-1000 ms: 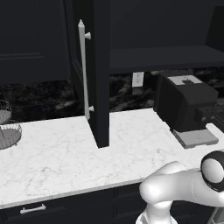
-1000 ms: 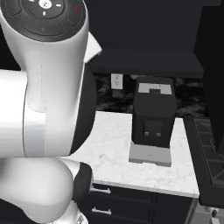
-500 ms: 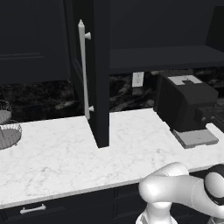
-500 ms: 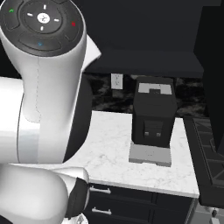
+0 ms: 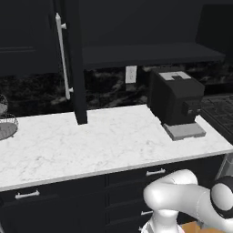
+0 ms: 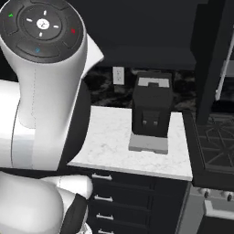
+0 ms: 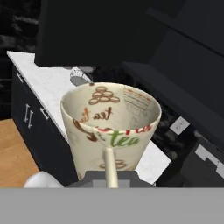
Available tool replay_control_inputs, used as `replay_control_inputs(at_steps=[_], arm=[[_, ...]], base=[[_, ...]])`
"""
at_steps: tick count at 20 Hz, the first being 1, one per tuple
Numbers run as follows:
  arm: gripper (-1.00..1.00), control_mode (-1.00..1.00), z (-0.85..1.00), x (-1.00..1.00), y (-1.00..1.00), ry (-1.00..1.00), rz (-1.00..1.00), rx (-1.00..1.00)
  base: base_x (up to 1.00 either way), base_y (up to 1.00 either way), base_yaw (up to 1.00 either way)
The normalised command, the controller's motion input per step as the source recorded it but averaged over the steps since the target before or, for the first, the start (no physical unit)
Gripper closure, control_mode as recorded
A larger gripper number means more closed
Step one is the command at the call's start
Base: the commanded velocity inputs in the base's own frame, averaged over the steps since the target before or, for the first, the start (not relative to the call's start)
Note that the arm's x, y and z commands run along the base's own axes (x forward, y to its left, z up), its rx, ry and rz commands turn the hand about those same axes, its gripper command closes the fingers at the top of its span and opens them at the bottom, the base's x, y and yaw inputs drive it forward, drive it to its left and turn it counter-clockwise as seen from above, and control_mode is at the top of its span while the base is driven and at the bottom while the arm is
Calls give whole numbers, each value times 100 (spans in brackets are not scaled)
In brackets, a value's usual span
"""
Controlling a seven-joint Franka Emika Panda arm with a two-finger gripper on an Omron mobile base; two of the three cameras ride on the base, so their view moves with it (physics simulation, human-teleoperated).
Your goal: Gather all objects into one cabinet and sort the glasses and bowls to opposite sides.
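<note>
Close in front of the hand camera is the cream mug (image 7: 111,127), printed with "tea" lettering and brown markings, upright with its handle toward the camera. My gripper (image 7: 109,178) is shut on it at the handle side, and the mug hides the fingertips. Beyond the mug is the black wall cabinet with its dark shelf (image 7: 175,98). From the base, the cabinet's tall door (image 5: 75,59) stands open edge-on, with its white bar handle (image 5: 63,54) beside the shelf (image 5: 145,54). The wooden bowl, the red mug and the grey mug are out of view.
A black coffee machine (image 5: 175,98) (image 6: 151,109) stands on the white marble counter (image 5: 91,141). A wire basket (image 5: 5,120) sits at the counter's left end. Drawers with short handles (image 6: 103,176) run below. A stove (image 6: 215,137) borders the counter on the right.
The whole scene has slid left in the left base view, so the base has moved right. The arm's elbow has stayed at about the same height in that view.
</note>
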Motion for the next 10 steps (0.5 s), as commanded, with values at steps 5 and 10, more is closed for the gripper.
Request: replay_control_inputs(at_steps=[5,10], arm=[[100,100,0,0,0,0,0,0],[100,100,0,0,0,0,0,0]], base=[[-100,-61,3],[-99,-47,7]])
